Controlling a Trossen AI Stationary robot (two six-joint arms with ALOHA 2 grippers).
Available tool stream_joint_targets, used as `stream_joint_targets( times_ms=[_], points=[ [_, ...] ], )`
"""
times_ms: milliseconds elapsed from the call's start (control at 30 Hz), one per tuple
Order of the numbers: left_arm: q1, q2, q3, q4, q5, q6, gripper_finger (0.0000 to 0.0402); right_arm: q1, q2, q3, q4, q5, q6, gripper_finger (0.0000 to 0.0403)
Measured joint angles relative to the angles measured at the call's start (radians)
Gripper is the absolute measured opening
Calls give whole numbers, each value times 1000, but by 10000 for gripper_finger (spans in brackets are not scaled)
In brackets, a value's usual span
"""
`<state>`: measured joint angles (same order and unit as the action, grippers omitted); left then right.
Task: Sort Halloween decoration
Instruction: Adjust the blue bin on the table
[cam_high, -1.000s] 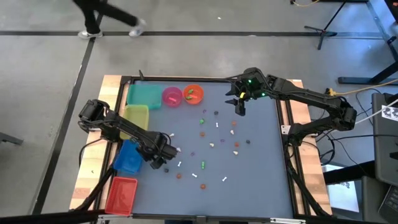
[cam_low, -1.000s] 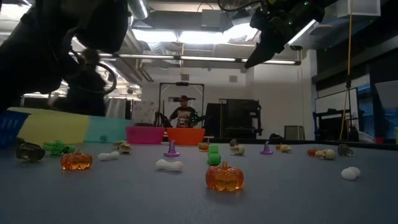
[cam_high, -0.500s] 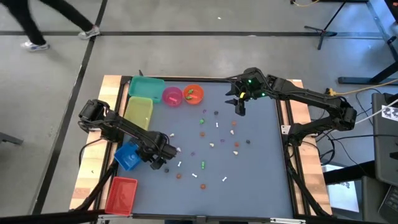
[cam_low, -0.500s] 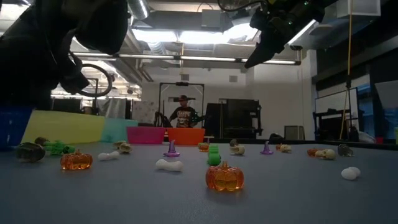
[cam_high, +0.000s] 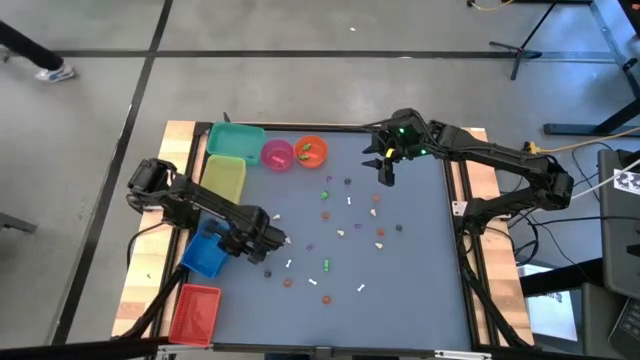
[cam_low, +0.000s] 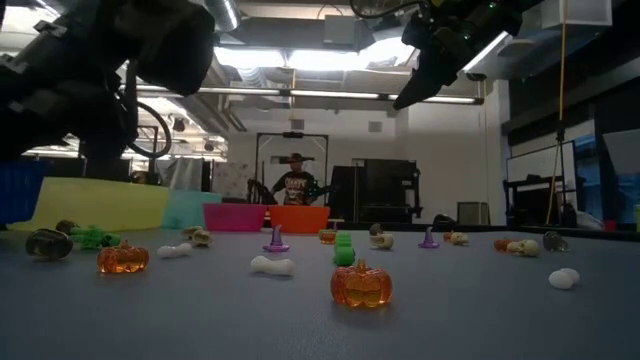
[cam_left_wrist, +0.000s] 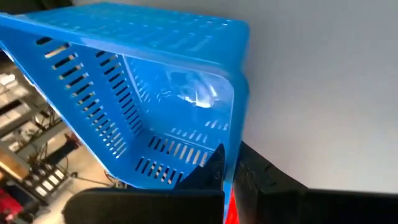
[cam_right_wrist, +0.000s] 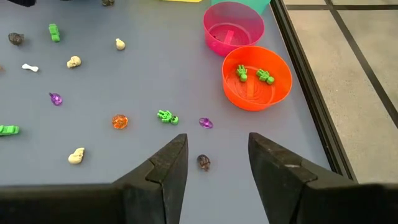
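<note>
Blue bin: we see the left end effector (cam_high: 262, 243) clamped on the rim of the blue bin (cam_high: 206, 253), which is tilted up off the table (cam_high: 420, 280).
Step in hand: we judge the bin is being repositioned; keep the rim pinch firm and lower it flat, clear of the trinkets (cam_high: 326, 265) just beside it.
Right end effector (cam_right_wrist: 212, 163): jaws wide, empty, hovering near the orange bowl (cam_right_wrist: 257, 78).
Trinkets: scattered mid-table; two green ones already in the orange bowl.
Count: four bins, two bowls, roughly twenty loose trinkets.
</note>
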<state>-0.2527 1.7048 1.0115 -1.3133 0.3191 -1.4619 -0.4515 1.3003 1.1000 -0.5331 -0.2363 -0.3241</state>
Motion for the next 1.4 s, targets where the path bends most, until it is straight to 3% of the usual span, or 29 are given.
stream_joint_targets(
  times_ms=[333, 1067, 1400],
  points=[
    [82, 0, -25, -34, -57, -43, 0, 0, 0, 0, 0, 0, 0, 168],
    [183, 0, -81, 173, -180, -32, 0, 0, 0, 0, 0, 0, 0, 168],
    [161, -1, 44, 194, -257, 20, 0, 0, 0, 0, 0, 0, 0, 168]
  ],
)
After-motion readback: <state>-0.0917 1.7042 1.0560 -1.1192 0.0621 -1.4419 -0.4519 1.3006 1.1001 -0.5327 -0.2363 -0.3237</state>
